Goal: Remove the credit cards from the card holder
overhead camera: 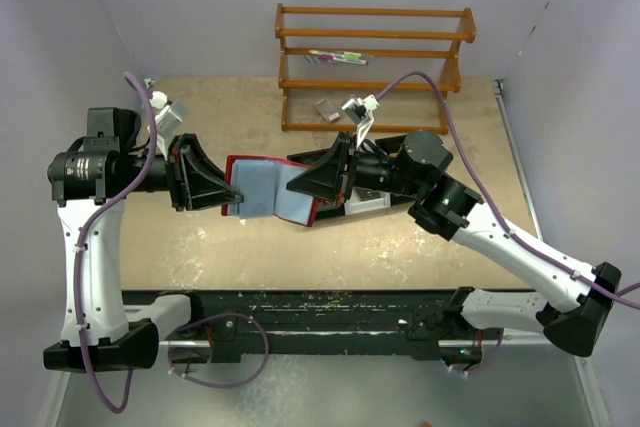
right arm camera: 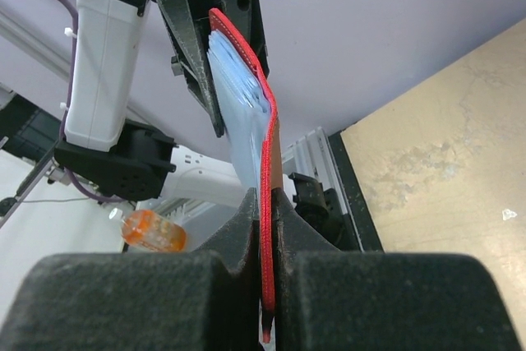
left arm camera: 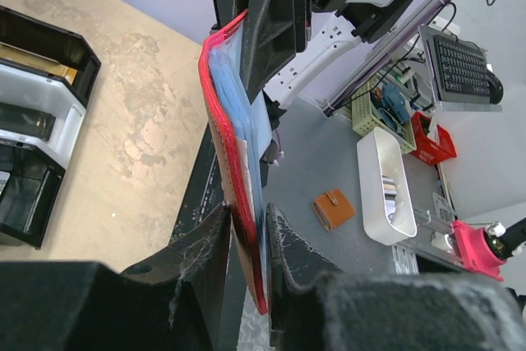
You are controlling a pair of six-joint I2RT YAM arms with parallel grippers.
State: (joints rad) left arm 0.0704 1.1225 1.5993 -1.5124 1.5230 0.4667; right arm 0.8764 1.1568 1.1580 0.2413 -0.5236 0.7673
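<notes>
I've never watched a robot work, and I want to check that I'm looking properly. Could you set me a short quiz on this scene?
1. True or false: the red leather-like folding wallet lies untouched on the sandy speckled table.
2. What stands at the table's far edge? A) an orange-brown wooden rack B) a blue plastic bucket C) a stack of white plates
3. Fill in: the ___ claw is pinched shut on the wallet's red edge.

Key:
1. False. It is up off the table, between the left claw and the right claw.
2. A.
3. Right.
</notes>
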